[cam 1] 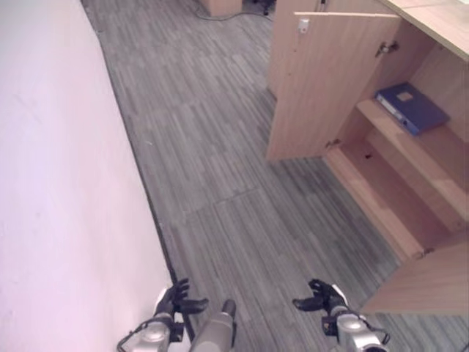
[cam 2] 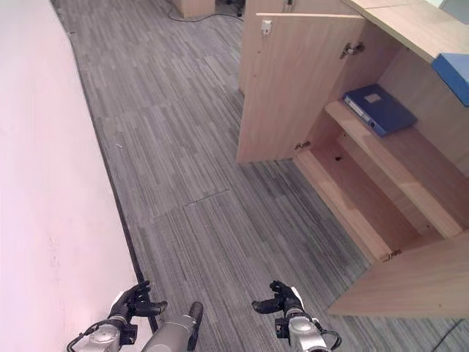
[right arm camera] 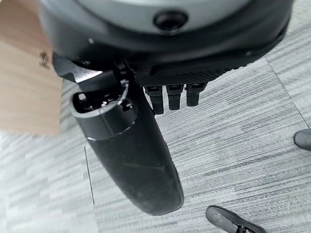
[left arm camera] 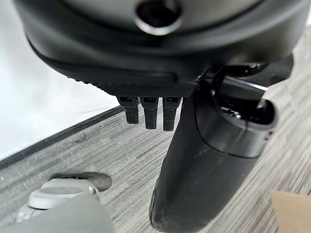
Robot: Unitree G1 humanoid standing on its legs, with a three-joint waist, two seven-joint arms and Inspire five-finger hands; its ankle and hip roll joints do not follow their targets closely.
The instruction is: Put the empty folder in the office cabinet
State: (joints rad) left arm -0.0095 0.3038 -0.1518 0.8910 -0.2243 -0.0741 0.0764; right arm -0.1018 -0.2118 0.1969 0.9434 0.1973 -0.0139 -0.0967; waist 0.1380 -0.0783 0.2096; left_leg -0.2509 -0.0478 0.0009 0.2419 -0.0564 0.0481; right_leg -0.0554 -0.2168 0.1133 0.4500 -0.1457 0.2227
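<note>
So your blue folder (cam 1: 410,107) lies flat on cabinet (cam 1: 344,81) shelf; left robot hand (cam 1: 176,299), right robot hand (cam 1: 322,297) both relaxed, empty, low over floor (cam 1: 220,169).

A: Item one, left hand (cam 1: 178,297)?
B: Dark, matte; stubby black fingers (left arm camera: 149,111) in a row, thick rounded thumb; textured black strip along the palm's edge; silver-grey wrist.
A: Item two, right hand (cam 1: 320,295)?
B: Same dark make; white cover on the back of the hand; silver-grey forearm; round recessed screw socket in the wrist housing.
</note>
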